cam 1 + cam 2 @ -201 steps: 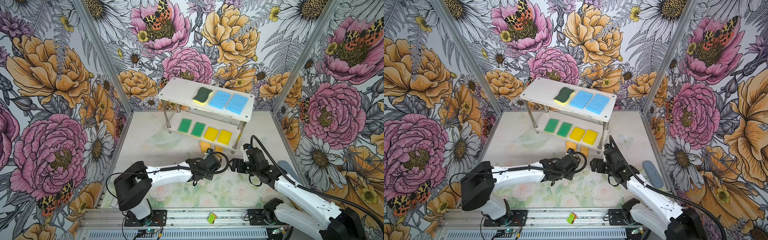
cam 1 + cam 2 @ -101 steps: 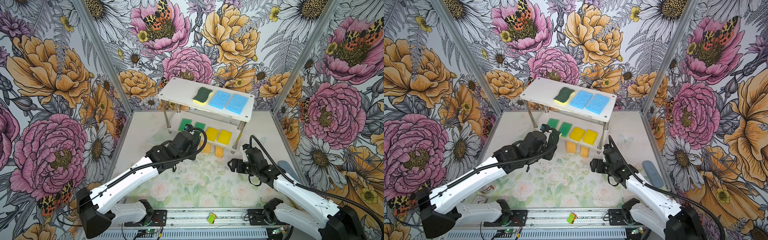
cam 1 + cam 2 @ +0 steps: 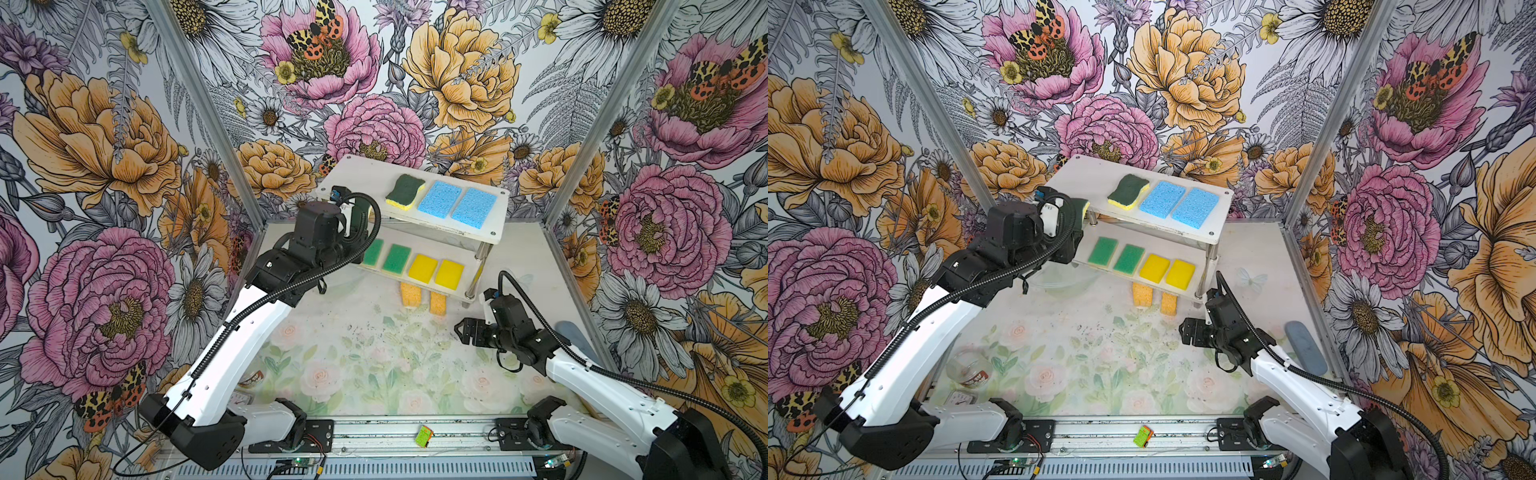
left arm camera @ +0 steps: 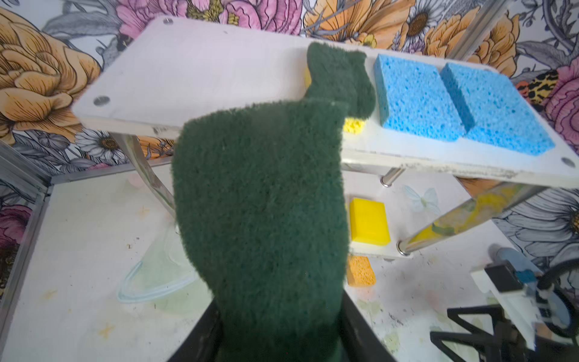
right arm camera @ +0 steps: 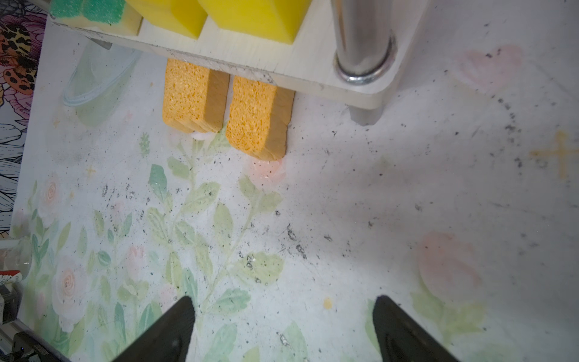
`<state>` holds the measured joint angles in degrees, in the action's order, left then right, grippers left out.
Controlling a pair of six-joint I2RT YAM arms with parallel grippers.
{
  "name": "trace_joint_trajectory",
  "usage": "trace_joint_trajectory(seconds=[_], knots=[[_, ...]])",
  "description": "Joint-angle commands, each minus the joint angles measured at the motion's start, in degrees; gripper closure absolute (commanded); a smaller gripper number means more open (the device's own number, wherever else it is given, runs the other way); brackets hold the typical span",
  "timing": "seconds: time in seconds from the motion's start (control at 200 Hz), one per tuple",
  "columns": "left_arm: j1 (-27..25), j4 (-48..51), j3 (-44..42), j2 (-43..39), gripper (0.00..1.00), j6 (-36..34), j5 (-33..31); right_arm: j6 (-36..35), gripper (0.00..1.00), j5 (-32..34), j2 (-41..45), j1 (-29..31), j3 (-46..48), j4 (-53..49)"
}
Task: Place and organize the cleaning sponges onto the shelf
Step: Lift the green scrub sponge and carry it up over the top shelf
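And here's the left end effector (image 4: 277, 332), clamped on a wavy dark-green sponge (image 4: 260, 203), raised at the left front corner of the shelf (image 3: 494, 239). The scouring face fills the left wrist view, and a sliver of yellow foam shows in a top view.

Up on the top board (image 4: 194, 69), the matching wavy sponge (image 3: 405, 190) lies with two blue sponges (image 3: 439, 198) (image 3: 473, 206) in a row beside it. The left part of that board is bare, and that looks like the landing spot.

On the lower board (image 3: 1196, 293), a pair of green-topped sponges (image 3: 372, 251) (image 3: 396, 258) and a pair of yellow sponges (image 3: 422, 268) (image 3: 449, 274) are lined up. Two orange sponges (image 5: 194, 97) (image 5: 255, 122) sit on the desk (image 3: 374, 365), tucked partly under that board.

The right end effector (image 5: 282, 301) hangs above the desk with its fingers well apart, holding nothing.

To finish this step well, the held sponge needs to clear the board's front edge before it goes down. A low approach could catch the lip and shove the shelf. It should be levelled with the green face up and carried over the bare stretch. It can then settle just beside its twin, squared to the row without bumping it. The fingers should part only once the foam rests flat, then lift straight away, because soft foam may spring and skew when let go.
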<state>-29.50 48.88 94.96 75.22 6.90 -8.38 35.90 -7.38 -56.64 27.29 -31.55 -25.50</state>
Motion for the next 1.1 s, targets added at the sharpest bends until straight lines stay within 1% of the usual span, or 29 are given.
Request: trace_joint_trajectory(seconds=[0.0,0.115,0.29,0.335,0.46,0.615,0.625,0.651,0.936,1.091], knots=[[2.93,0.11,6.19,3.84,0.54,-4.99,4.16,-0.35,0.09,-0.11,1.24,-0.37,-0.88,0.10],[5.75,0.24,13.09,9.23,0.53,-7.65,6.48,-0.03,0.09,-0.04,2.17,-0.39,-0.27,0.14],[9.72,0.27,22.62,17.62,0.53,-9.82,10.84,0.38,0.09,0.04,3.14,-0.39,0.22,0.10],[10.01,0.28,24.67,19.39,0.53,-11.21,11.87,0.48,0.09,0.00,3.31,-0.38,0.26,0.11],[10.13,0.73,29.41,24.10,0.51,-13.76,11.81,0.70,0.09,0.17,3.47,-0.34,0.35,0.10],[10.32,2.22,34.45,28.51,0.49,-14.94,12.34,0.74,0.09,0.19,3.47,-0.32,0.36,0.10],[10.33,2.50,34.84,30.17,0.49,-14.97,12.36,0.75,0.09,0.24,3.45,-0.35,0.35,0.10],[10.34,2.89,35.74,31.38,0.49,-15.07,12.36,0.75,0.09,0.24,3.46,-0.36,0.35,0.10],[11.47,3.82,40.75,37.54,0.48,-14.38,14.24,1.00,0.09,0.34,3.74,-0.33,0.70,0.09],[11.68,4.20,41.71,38.70,0.48,-14.11,15.81,1.23,0.09,0.46,4.21,-0.37,1.03,0.10]])
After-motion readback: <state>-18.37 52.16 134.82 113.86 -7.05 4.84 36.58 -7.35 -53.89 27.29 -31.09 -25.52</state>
